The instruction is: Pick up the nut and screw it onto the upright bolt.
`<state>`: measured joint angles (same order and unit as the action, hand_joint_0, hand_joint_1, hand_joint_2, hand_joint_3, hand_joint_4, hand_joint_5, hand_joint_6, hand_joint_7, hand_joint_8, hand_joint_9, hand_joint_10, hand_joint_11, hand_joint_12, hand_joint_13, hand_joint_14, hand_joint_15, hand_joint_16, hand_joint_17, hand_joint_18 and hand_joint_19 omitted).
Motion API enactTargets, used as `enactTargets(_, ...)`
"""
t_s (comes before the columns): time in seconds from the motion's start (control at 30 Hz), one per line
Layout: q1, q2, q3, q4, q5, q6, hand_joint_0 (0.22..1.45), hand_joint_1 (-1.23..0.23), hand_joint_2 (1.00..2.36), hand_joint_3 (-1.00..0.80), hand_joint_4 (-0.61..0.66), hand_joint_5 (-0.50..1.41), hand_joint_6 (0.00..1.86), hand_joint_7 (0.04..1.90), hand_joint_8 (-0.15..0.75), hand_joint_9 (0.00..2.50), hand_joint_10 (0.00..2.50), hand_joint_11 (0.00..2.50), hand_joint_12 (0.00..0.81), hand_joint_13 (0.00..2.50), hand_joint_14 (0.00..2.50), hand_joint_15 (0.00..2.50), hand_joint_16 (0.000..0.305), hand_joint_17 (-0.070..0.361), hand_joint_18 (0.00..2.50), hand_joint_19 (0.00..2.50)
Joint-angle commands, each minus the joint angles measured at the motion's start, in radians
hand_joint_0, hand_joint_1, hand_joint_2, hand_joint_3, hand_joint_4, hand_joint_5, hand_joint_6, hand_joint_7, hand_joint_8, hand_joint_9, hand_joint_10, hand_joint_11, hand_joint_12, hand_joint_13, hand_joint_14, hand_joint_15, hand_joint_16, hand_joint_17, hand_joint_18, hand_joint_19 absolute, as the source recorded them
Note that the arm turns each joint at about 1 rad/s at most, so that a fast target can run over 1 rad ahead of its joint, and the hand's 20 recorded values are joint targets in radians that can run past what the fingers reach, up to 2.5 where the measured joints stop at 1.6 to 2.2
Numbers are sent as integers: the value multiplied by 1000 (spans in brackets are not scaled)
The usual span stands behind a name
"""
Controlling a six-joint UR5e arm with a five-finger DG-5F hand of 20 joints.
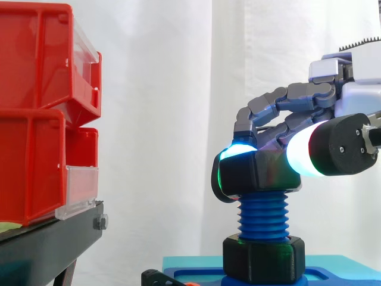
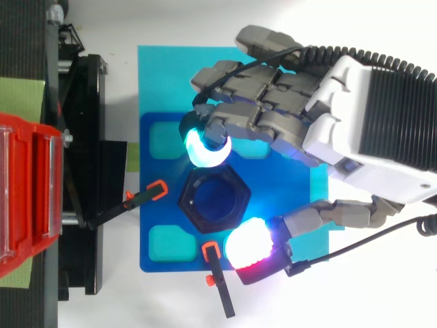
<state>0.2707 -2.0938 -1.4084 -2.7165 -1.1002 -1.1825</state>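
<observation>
the nut [image 1: 256,173] sits on the top of the upright bolt [image 1: 263,217], low and right of centre in the side view, with bare blue threads between it and the lower nut [image 1: 265,257] at the bolt's foot; from above, near the middle of the frame, the bolt's blue top shows through its hex ring. the hand [image 2: 355,130] comes in from the right and closes on the nut in a pinch: the cyan pad [image 2: 205,149] presses at the ring's upper edge, and the thumb pad [image 2: 249,247] lies at its lower right, touching or just beside it, i cannot tell which. the main risk, as i judge it, is cross-threading: the nut looks barely started, and a turn made while it sits a little tilted would jam it. a second risk is slip, since round pads on flat hex sides may skate round the nut without turning it, more so if the thumb is not truly in contact. pushing down hard could also rock the bolt in the plate [image 2: 153,225], though the clamp [image 2: 147,195] at its left edge seems to pin that down. the bins [image 1: 36,119] at far left stand well apart and pose no hazard.
</observation>
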Motion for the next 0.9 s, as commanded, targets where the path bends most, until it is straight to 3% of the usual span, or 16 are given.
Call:
enactTargets(0.0, 1, 0, 0, -3, -3, 0, 562, -620, 1000, -500, 203, -205, 703, 1104, 270, 468, 0, 57, 311, 513, 0, 18, 41, 92, 340, 0)
enactTargets(0.63, -13, 0, 0, -5, -9, 1, 561, -622, 1000, -500, 202, -203, 698, 1108, 270, 467, 3, 64, 313, 513, 0, 20, 41, 92, 341, 0)
enactTargets(0.87, -24, 0, 0, -5, -27, 0, 561, -668, 1000, -500, 202, -201, 691, 1112, 271, 463, 2, 67, 312, 512, 0, 16, 41, 91, 339, 0)
